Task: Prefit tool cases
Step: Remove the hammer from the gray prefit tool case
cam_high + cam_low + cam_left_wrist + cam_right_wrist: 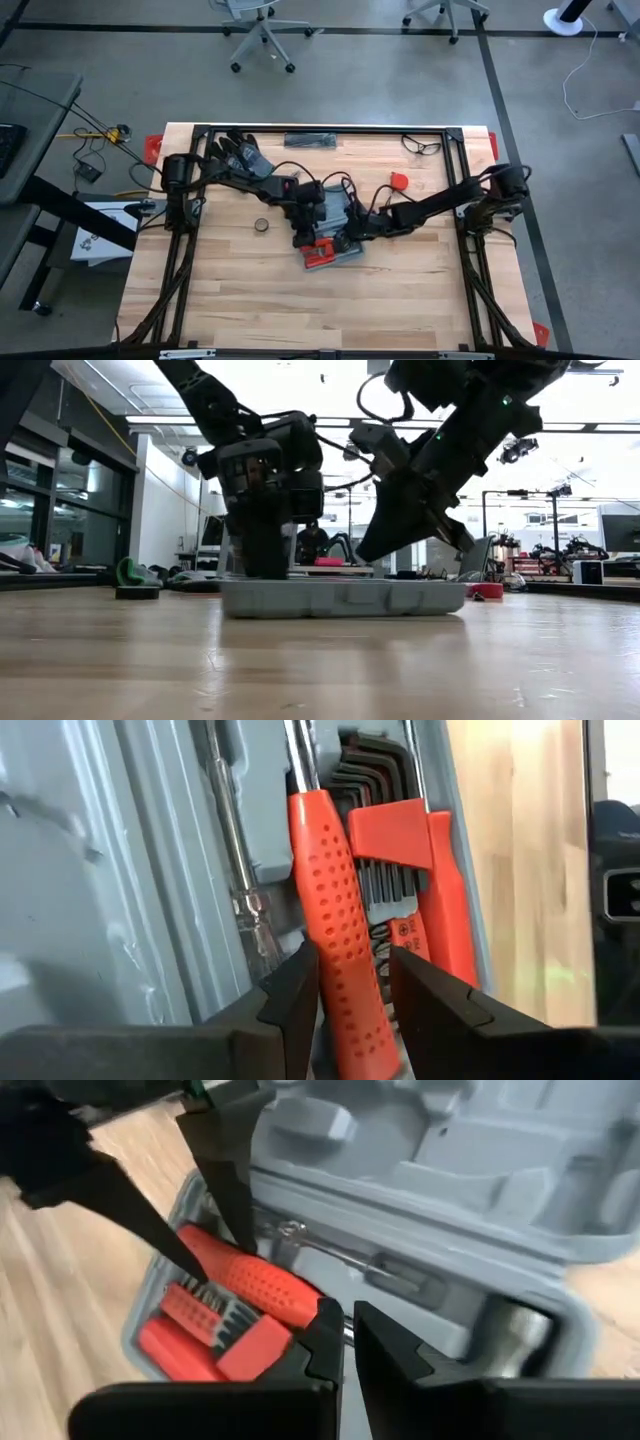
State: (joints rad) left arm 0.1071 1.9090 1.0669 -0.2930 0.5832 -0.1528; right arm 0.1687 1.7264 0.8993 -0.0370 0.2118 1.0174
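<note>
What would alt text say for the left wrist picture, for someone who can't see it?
The left claw straddles an orange hammer handle lying in an open grey tool case, its fingers either side. Beside it sits a set of hex keys in an orange holder.

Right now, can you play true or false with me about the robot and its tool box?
1. The grey tool case lies open on the wooden table. True.
2. The left gripper has its fingers on either side of an orange hammer handle. True.
3. The case is empty. False: orange-handled tools sit in it.
4. The right gripper is far from the case. False: it is right at the case, fingers shut.
5. Black glasses lie on the table near its far edge. True.
</note>
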